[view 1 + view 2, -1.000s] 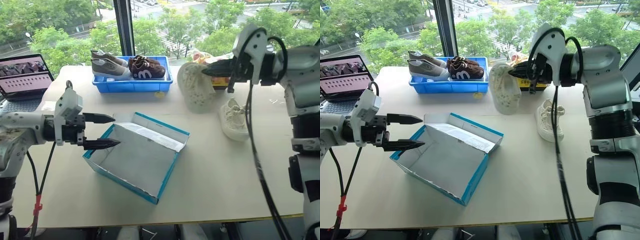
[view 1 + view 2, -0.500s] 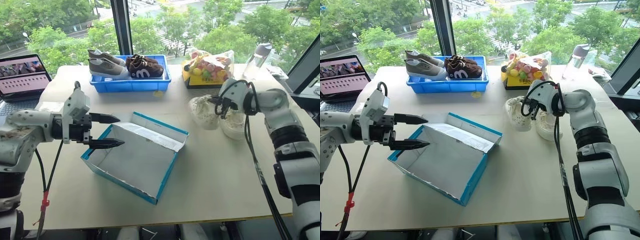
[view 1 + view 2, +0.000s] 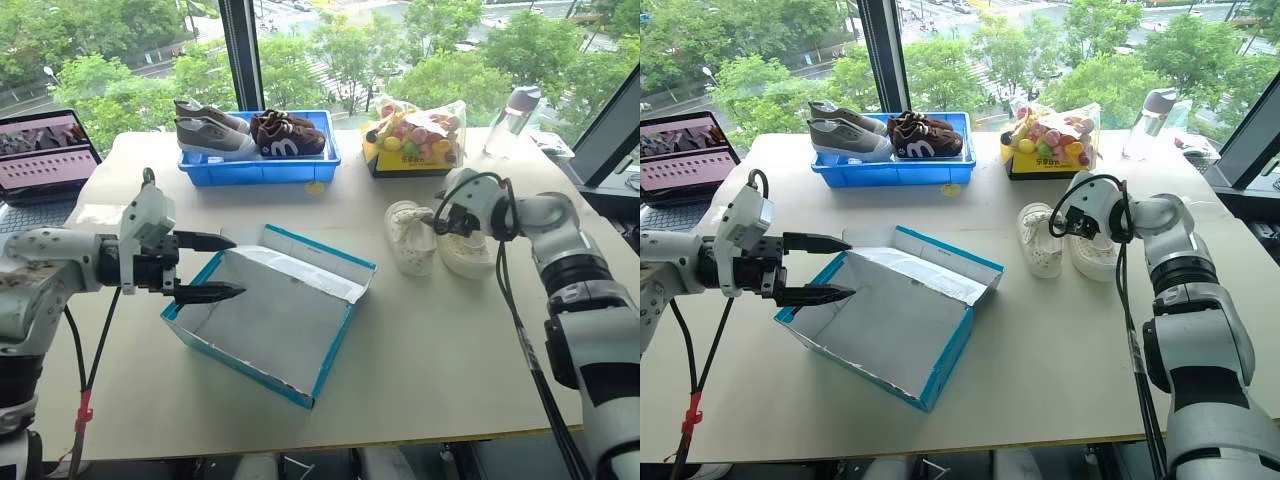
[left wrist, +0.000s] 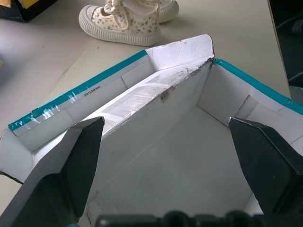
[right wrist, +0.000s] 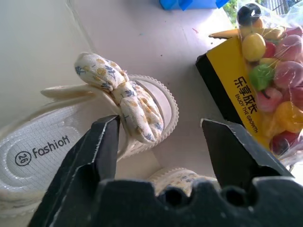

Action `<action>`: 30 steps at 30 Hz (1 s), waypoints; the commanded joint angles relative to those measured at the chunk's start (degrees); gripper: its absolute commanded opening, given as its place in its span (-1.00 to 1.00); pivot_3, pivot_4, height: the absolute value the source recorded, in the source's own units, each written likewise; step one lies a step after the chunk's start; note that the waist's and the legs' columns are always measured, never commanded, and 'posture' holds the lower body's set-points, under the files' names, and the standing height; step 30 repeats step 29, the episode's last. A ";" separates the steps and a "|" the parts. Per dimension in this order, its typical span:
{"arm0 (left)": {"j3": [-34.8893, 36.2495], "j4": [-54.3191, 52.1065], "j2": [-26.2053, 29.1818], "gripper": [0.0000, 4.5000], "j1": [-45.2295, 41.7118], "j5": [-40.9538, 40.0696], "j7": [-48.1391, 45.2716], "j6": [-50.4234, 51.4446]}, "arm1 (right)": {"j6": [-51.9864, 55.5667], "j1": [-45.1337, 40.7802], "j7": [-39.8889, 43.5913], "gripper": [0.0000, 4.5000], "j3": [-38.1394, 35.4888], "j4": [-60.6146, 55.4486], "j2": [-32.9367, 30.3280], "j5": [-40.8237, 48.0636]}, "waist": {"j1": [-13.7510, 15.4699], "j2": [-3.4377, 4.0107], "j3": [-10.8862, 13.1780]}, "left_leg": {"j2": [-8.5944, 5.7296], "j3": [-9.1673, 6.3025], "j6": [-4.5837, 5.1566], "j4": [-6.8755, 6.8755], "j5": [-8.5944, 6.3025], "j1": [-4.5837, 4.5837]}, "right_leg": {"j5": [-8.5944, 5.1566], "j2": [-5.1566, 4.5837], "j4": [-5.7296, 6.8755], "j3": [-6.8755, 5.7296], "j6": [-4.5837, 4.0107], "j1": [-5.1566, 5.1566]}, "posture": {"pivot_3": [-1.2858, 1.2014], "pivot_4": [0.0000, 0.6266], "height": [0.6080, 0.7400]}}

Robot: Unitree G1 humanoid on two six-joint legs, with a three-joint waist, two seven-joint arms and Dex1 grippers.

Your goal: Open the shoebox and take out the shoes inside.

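Cream fabric shoes (image 3: 438, 236) are now lying beside the cardboard shoebox (image 3: 275, 310), released by the spread right gripper (image 3: 437, 222); left gripper (image 3: 212, 267) is staying spread.

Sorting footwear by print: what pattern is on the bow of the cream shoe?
Small blue-and-yellow floral print on the cream fabric bow, clearest in the right wrist view.

I'm seeing bare table (image 3: 420, 340) lying open between the shoebox (image 3: 275, 310) and the shoes (image 3: 437, 240). Behind them, the blue bin (image 3: 262, 165) and snack bag (image 3: 415, 137) are crowding the far edge.
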 commanded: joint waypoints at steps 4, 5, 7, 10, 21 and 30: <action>7.86 0.29 0.67 1.00 7.26 -1.78 1.13 0.76 | 30.74 13.56 17.22 1.00 -11.67 -29.45 -7.09 20.81 | 0.52 0.00 0.00 | 0.04 -0.08 0.01 0.00 -0.01 0.00 | 0.00 0.00 0.06 -0.07 0.00 0.08 | 0.03 -0.52 1.00; 9.89 1.46 0.08 1.00 10.99 -0.88 1.39 -0.52 | 39.23 18.39 18.12 1.00 -15.00 -35.41 -7.64 26.52 | 0.68 0.01 -0.01 | 0.05 -0.11 0.01 -0.01 -0.01 0.01 | 0.00 0.00 0.07 -0.11 0.00 0.10 | 0.03 -0.52 1.00; 14.78 2.84 -1.90 1.00 16.27 -2.35 2.50 -0.16 | 50.24 26.80 17.61 1.00 -20.94 -44.41 -8.19 34.67 | 0.88 0.02 -0.03 | 0.12 -0.13 0.09 -0.09 -0.05 0.19 | 0.00 0.03 0.09 -0.13 0.00 0.26 | 0.03 -0.52 1.00; 21.87 4.72 -7.37 1.00 19.05 -3.43 8.91 -2.73 | 54.92 36.36 10.37 1.00 -29.76 -52.19 -5.70 40.08 | 1.22 0.02 -0.02 | 0.10 -0.09 0.08 -0.07 -0.05 0.20 | -0.01 -0.02 -0.02 -0.13 0.00 0.25 | 0.03 -0.52 1.00; 32.23 1.82 -30.99 1.00 27.58 6.13 38.44 -19.83 | 27.91 57.31 -30.32 1.00 -31.71 -62.00 16.68 18.83 | 1.18 0.03 -0.30 | -0.12 0.17 -0.06 -0.13 -0.02 1.22 | -0.02 -0.21 -0.11 0.20 0.19 1.14 | 0.03 -0.52 1.00; 21.43 2.87 -40.34 1.00 35.23 20.62 46.93 -35.17 | 12.64 63.11 -37.47 1.00 -27.60 -52.96 17.52 9.28 | 1.24 -0.09 -0.40 | -0.13 0.29 -0.10 -0.12 -0.06 1.33 | -0.04 -0.28 -0.21 0.30 0.22 1.33 | 0.03 -0.52 1.00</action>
